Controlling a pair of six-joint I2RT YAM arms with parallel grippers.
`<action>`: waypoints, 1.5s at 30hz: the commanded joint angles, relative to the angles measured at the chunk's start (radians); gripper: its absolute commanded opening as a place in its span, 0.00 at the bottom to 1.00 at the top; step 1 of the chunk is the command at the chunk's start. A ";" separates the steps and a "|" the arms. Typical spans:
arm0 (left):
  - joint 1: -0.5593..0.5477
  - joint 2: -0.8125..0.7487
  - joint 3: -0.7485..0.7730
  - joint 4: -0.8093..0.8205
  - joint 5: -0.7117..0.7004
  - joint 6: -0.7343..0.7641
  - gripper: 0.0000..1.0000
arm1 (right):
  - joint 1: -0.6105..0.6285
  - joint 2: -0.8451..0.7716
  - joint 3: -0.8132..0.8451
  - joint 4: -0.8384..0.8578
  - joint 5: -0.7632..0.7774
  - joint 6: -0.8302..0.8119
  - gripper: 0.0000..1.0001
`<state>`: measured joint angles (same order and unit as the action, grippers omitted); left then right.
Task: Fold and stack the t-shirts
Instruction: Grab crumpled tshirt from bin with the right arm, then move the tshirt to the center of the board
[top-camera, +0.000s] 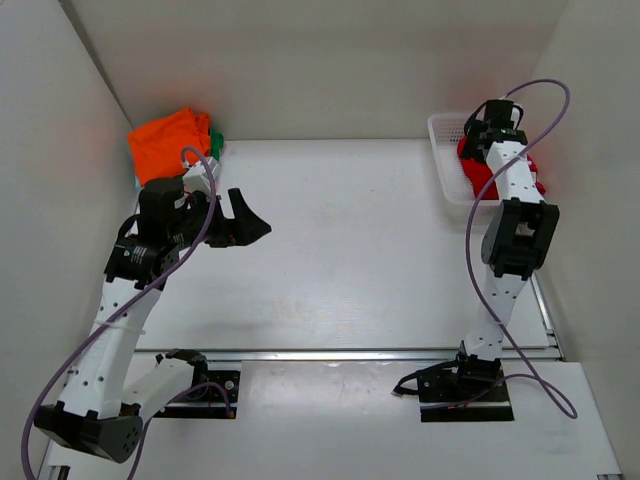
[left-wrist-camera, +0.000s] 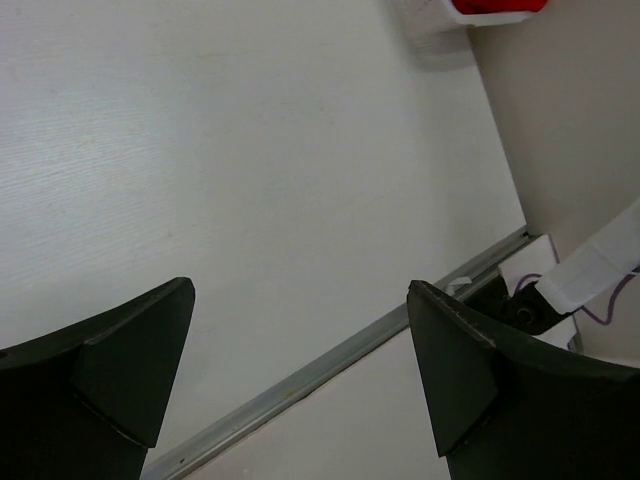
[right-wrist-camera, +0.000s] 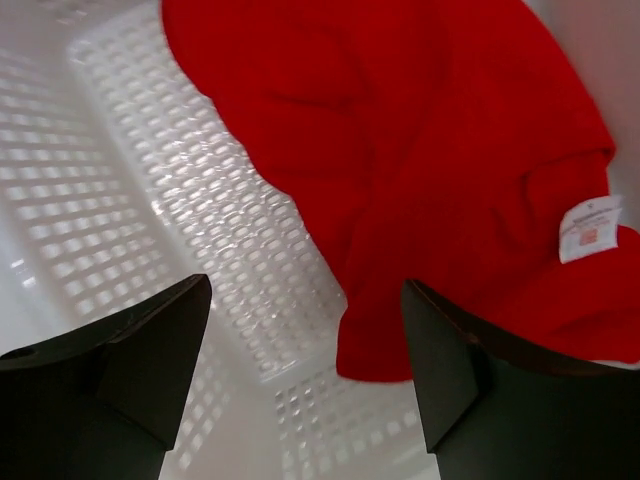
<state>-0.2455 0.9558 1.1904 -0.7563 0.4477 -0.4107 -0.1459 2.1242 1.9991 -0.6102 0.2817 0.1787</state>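
Note:
A bright red t-shirt (right-wrist-camera: 420, 150) lies crumpled in the white mesh basket (right-wrist-camera: 190, 200), with a white label showing near one edge. In the top view the red t-shirt (top-camera: 476, 172) shows in the basket (top-camera: 446, 160) at the back right. My right gripper (right-wrist-camera: 305, 330) hangs open over the basket, its jaws wide, just above the shirt's near edge. A folded orange t-shirt (top-camera: 168, 142) lies on a green one (top-camera: 214, 138) at the back left. My left gripper (top-camera: 255, 224) is open and empty above the table; its wrist view (left-wrist-camera: 300, 340) shows mostly bare table. No pale pink shirt is in view.
White walls close in the left, back and right sides. A metal rail (top-camera: 350, 353) runs across the table near the arm bases. The right arm's base (left-wrist-camera: 540, 300) shows in the left wrist view.

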 joint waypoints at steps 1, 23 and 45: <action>0.041 0.041 0.009 -0.063 -0.066 0.058 0.99 | -0.009 0.101 0.104 -0.031 0.085 -0.007 0.74; 0.077 -0.040 -0.216 0.250 -0.377 0.125 0.00 | -0.058 0.160 0.338 -0.125 -0.071 0.001 0.00; 0.008 -0.382 -0.344 0.338 -0.460 0.041 0.41 | 0.672 -0.743 0.098 0.050 -0.197 -0.021 0.00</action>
<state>-0.2321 0.6094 0.7773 -0.4191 -0.0143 -0.3946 0.4618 1.4475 2.1044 -0.6231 0.0189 0.1745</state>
